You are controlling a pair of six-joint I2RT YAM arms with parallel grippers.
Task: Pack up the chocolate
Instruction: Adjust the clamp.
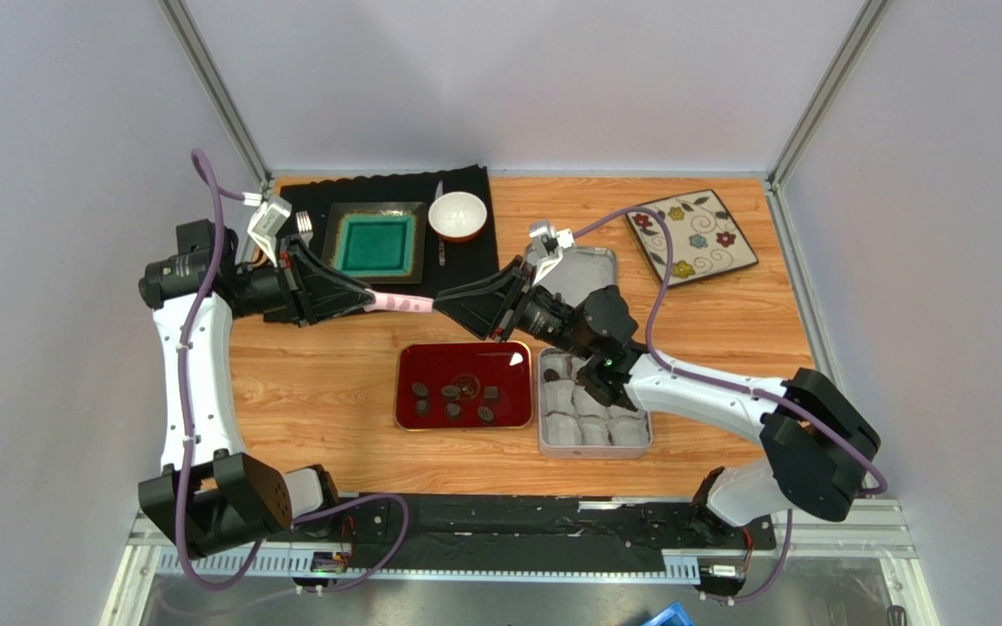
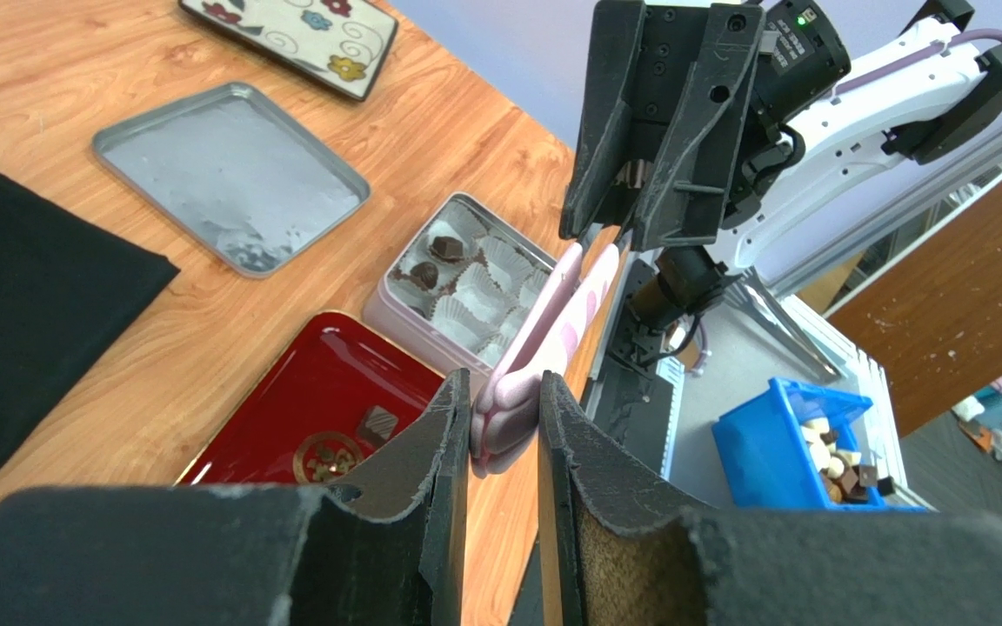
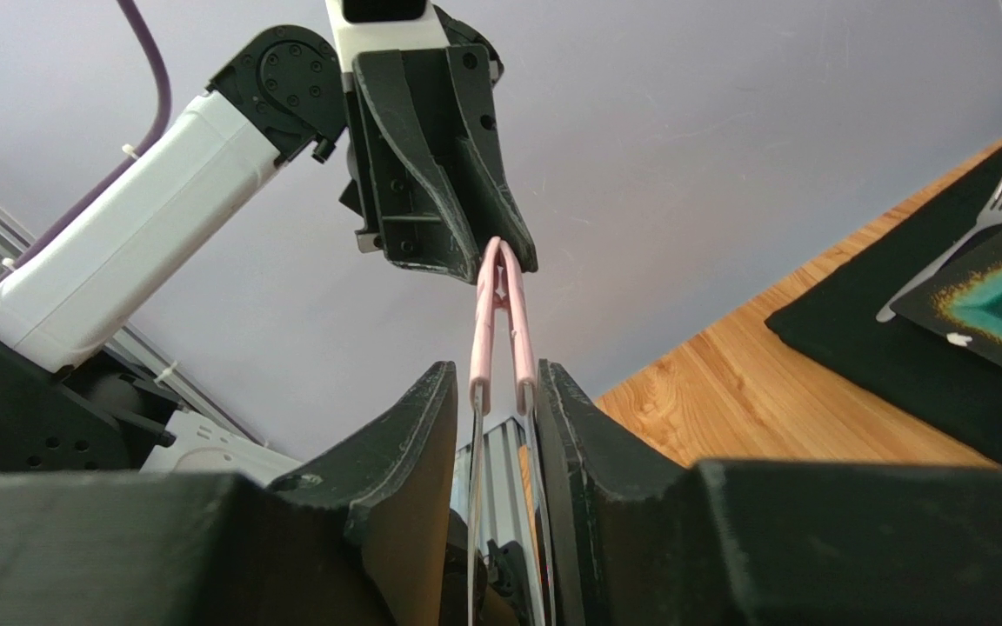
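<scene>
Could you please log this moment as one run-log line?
left gripper: shut on tongs | right gripper: shut on tongs | chocolate: mostly on red tray

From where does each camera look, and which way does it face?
Top external: above and behind the bases, facing down on the table; left arm and right arm show.
Left wrist: on the left arm, facing along its jaws toward the tin and right arm.
Right wrist: facing along its jaws toward the left arm.
Both wrist views share the pink tongs, gripped at both ends.
</scene>
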